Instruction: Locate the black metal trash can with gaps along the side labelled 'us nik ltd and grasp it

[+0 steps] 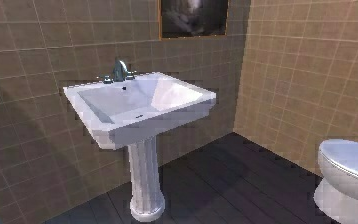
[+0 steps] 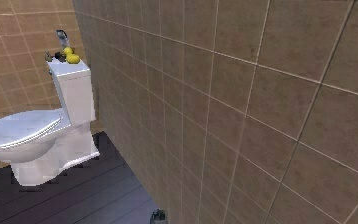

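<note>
A white pedestal sink (image 1: pixel 139 105) with a metal faucet (image 1: pixel 121 72) stands against the tiled wall at the middle left of the forward view. A white toilet (image 1: pixel 347 175) shows at that view's right edge. In the arm side view the same kind of white toilet (image 2: pixel 42 135) stands at the left, lid down, with small yellow and dark items (image 2: pixel 69 55) on its tank. A small dark rounded thing (image 2: pixel 159 215) lies on the floor at the arm side view's bottom edge; what it is cannot be told.
A dark framed picture (image 1: pixel 193 17) hangs above the sink. Tan tiled walls (image 2: pixel 247 110) close in on the arm side view's right and meet in a corner right of the sink. Dark plank floor (image 1: pixel 237 180) lies between sink and toilet.
</note>
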